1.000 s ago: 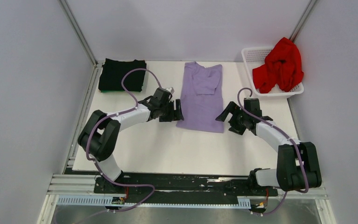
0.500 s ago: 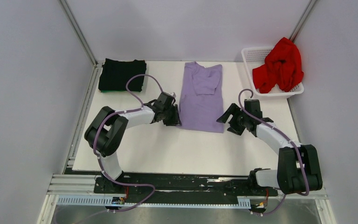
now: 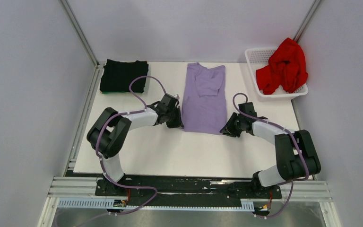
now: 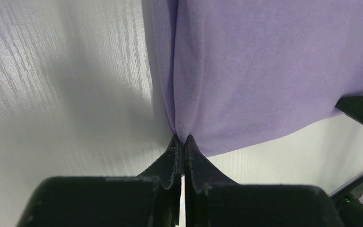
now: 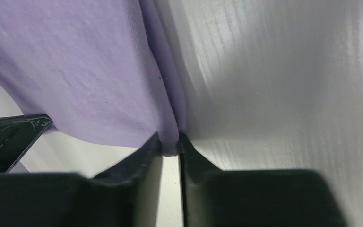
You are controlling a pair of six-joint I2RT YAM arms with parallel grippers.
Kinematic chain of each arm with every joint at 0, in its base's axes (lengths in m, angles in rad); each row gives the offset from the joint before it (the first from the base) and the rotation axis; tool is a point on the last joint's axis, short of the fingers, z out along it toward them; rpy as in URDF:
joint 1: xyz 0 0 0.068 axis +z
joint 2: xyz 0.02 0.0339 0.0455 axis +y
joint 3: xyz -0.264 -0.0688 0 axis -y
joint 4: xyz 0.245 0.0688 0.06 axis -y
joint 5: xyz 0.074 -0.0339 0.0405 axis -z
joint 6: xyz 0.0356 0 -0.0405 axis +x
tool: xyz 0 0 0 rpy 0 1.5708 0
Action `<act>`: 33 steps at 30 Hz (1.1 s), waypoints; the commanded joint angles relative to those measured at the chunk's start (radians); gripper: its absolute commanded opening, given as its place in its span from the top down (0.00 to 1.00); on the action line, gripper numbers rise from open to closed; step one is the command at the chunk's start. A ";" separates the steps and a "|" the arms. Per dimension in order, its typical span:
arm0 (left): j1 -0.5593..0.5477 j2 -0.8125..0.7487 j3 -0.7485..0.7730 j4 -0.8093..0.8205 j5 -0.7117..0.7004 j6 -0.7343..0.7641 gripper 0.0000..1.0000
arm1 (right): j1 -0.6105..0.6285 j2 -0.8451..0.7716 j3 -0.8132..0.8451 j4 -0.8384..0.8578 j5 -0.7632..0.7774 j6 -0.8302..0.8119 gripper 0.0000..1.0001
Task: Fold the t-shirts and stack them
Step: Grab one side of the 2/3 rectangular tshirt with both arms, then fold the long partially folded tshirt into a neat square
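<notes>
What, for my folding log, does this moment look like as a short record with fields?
lavender t-shirt: lies flat mid-table as a narrow strip, one sleeve folded over on top
left gripper: shut on its near left corner
right gripper: closing on its near right corner
black t-shirt: folded, at far left corner of table
red t-shirt: crumpled in white basket, not yet folded

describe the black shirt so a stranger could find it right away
On the white table, look to the far left corner. The black shirt lies there neatly folded, unlike the lavender shirt spread mid-table and the red shirt heaped in the basket.
</notes>
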 commanded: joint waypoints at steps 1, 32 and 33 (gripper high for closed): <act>-0.013 0.002 -0.020 -0.053 -0.024 0.007 1.00 | 0.039 0.011 0.026 -0.026 0.057 -0.005 0.94; -0.337 -0.888 -0.194 -0.456 -0.589 -0.158 1.00 | 0.275 -0.507 0.117 -0.331 -0.106 -0.079 1.00; -0.322 -0.867 -0.164 -0.457 -0.606 -0.147 1.00 | 0.258 -0.483 0.133 -0.318 -0.112 -0.080 1.00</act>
